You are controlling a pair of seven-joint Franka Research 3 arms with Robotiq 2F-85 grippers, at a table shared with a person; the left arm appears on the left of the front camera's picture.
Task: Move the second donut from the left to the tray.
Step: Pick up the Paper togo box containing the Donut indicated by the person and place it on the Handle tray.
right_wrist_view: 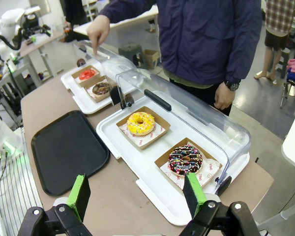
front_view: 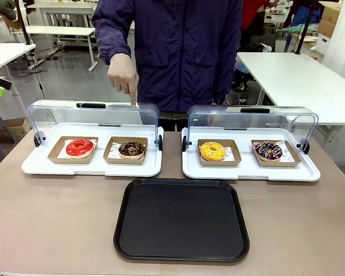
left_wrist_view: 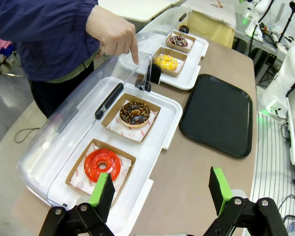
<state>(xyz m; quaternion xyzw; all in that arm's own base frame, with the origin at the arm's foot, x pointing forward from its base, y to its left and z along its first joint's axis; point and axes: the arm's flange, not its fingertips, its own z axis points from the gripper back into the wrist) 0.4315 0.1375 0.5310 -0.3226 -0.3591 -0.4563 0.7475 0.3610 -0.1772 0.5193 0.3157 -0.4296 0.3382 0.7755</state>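
The second donut from the left is dark chocolate with tan crumbs and sits in a brown cardboard holder on the left white display tray. A person's hand points a finger down at the raised clear lid just behind it. The black tray lies bare at the near middle of the table. In the left wrist view my left gripper hangs open above the table's left end, with the chocolate donut ahead of it and the tray to its right. My right gripper is open over the right end.
A red-glazed donut sits left of the chocolate one. The right display tray holds a yellow donut and a sprinkled dark donut. Both clear lids stand raised at the back. The person stands at the far edge.
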